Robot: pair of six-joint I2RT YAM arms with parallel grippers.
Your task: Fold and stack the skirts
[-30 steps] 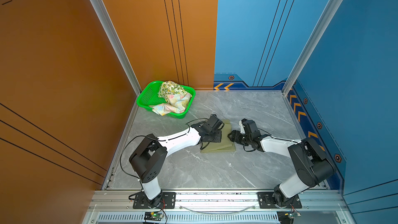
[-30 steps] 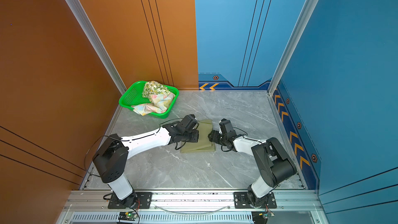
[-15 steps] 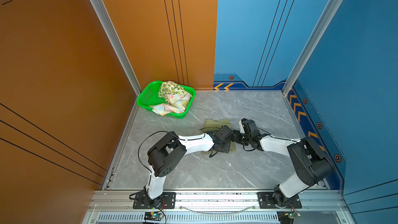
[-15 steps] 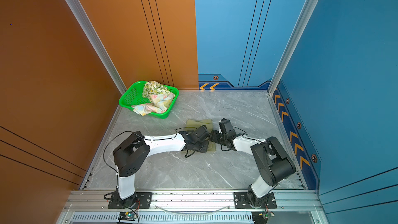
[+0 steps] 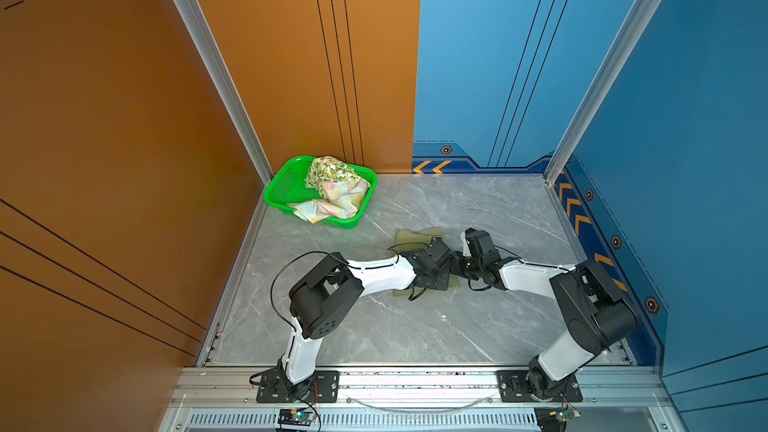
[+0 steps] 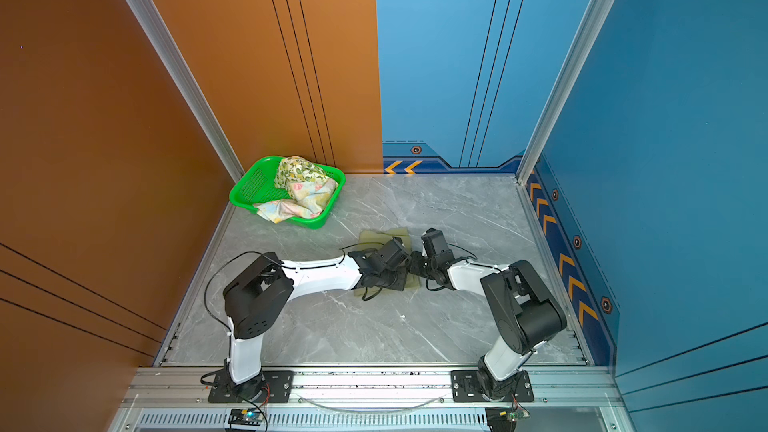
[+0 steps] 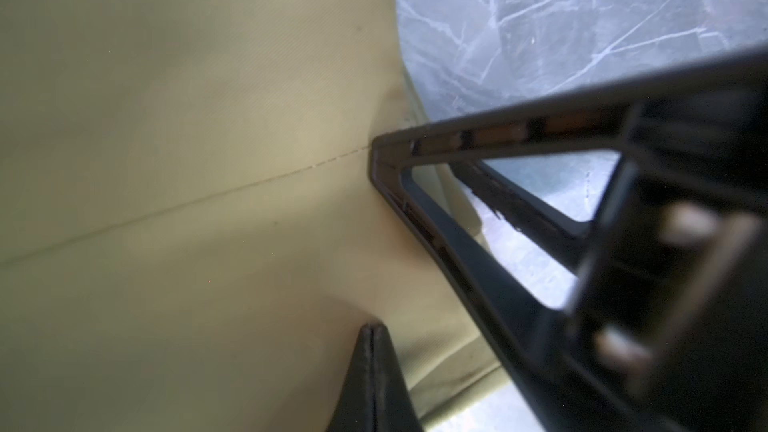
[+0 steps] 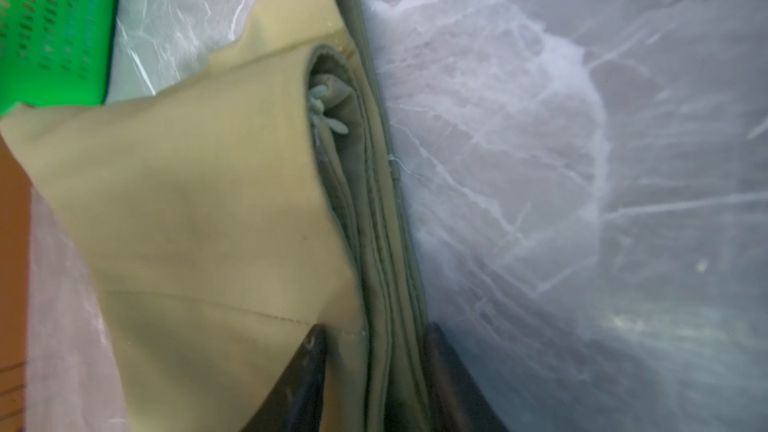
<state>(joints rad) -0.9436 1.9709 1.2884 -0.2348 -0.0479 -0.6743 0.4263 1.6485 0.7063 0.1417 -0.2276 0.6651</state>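
The olive-green skirt (image 5: 415,236) (image 6: 380,236) lies mid-table, mostly covered by both grippers. My left gripper (image 5: 446,272) (image 7: 372,328) is shut, its tips resting on the skirt's top layer (image 7: 187,118) with nothing seen between them. My right gripper (image 5: 459,265) (image 8: 374,332) faces it tip to tip. Its fingers (image 8: 316,342) hold the skirt's stacked folded edge (image 8: 374,243) from both sides. The lemon-print skirt (image 5: 328,168) and the pastel flowered skirt (image 5: 340,201) lie crumpled in the basket.
The bright green perforated basket (image 5: 282,189) (image 6: 249,189) (image 8: 50,27) stands at the back left corner of the grey marble table (image 5: 478,205). Orange and blue walls close in the left, back and right sides. Both arm bases sit on the front rail.
My left arm swept right across the olive skirt toward the right gripper, dragging cloth with it. The skirt was folded before and still is. The right jaws have narrowed onto its edge.
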